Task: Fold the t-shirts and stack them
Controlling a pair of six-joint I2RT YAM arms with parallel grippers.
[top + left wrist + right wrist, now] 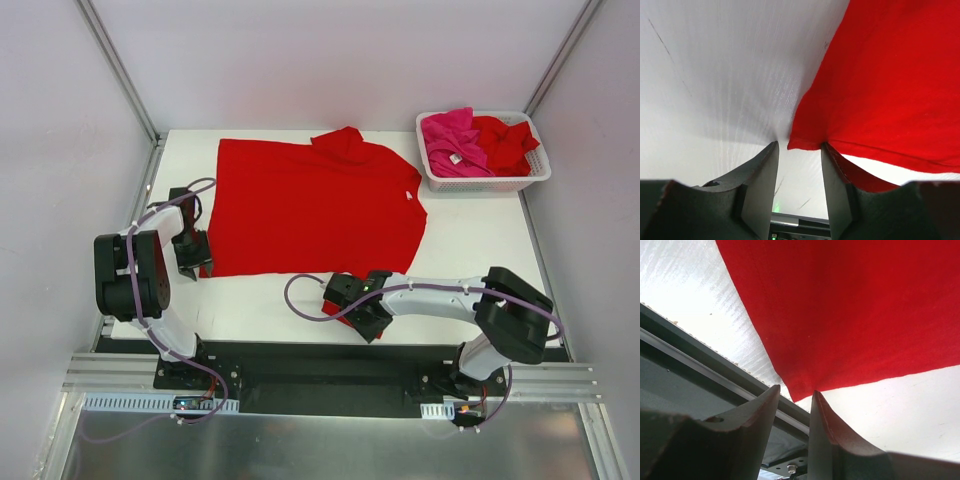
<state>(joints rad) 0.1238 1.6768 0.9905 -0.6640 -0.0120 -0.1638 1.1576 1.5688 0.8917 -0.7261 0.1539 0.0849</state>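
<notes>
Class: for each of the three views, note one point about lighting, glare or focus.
Top view: even light, sharp, faint shadows; the shirt is so saturated that its folds barely show. Left wrist: the table glares white; the fingers are dark and soft. Right wrist: the cloth texture shows clearly, while the fingers near the lens are blurred.

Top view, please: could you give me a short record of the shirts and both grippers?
spread shirt: red, flat on the table, neck toward the basket
left gripper: open, astride its near hem corner
right gripper: open, astride its near sleeve corner
basket: holds a pink shirt and red cloth, crumpled
</notes>
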